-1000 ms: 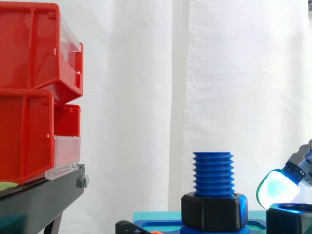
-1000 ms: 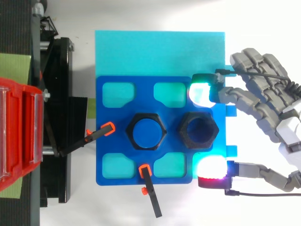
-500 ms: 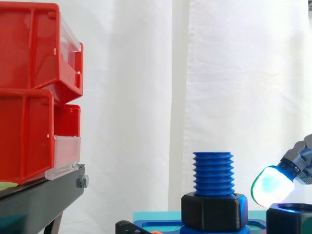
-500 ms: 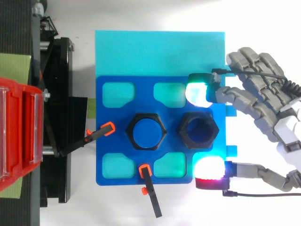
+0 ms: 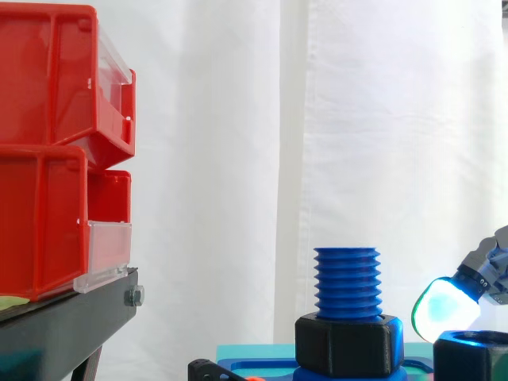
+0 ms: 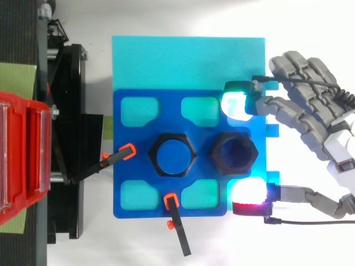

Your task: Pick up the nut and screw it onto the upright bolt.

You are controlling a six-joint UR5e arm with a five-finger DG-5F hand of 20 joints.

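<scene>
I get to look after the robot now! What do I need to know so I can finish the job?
Hand: open, glowing fingertips spread on either side of the loose nut, not closed on it.
Nut: lying flat on the blue plate, beside the upright bolt.
Bolt: standing in the plate, with a black hex collar round its base.
Done: nothing picked up yet.
Left: grip the nut, lift it, set it on the bolt, screw it down.

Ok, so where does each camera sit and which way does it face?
Side view: beside the work, level, facing the blue threaded plastic bolt before the white curtain; the hand shows at right.
Top view: overhead, looking down on the blue slotted plate; the hand reaches in from the right.
Shared: bolt, loose black hexagonal nut, hand.
</scene>
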